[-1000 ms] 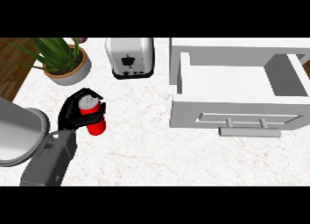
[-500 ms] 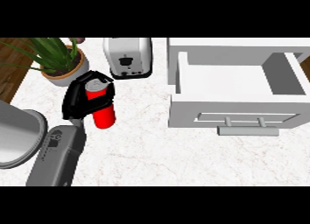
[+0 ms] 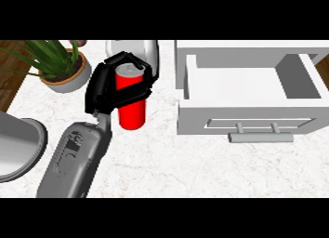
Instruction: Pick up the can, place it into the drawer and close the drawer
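A red can (image 3: 131,115) with a silver top stands upright in my left hand (image 3: 109,91), whose black fingers curl round its upper half. The can's lower part shows below the hand, over the white marble counter. To the right stands a white drawer (image 3: 251,114), pulled open, its inside bare and its bar handle (image 3: 260,136) facing me. The can is left of the drawer's left wall, apart from it. My right hand does not show.
A potted green plant (image 3: 58,70) stands at the back left. A silver toaster (image 3: 138,47) sits behind the hand, partly hidden. A large grey round pot (image 3: 10,145) fills the left edge beside my forearm.
My left hand has carried the can up and to the right, closer to the open drawer. The can now looks larger and higher above the counter.
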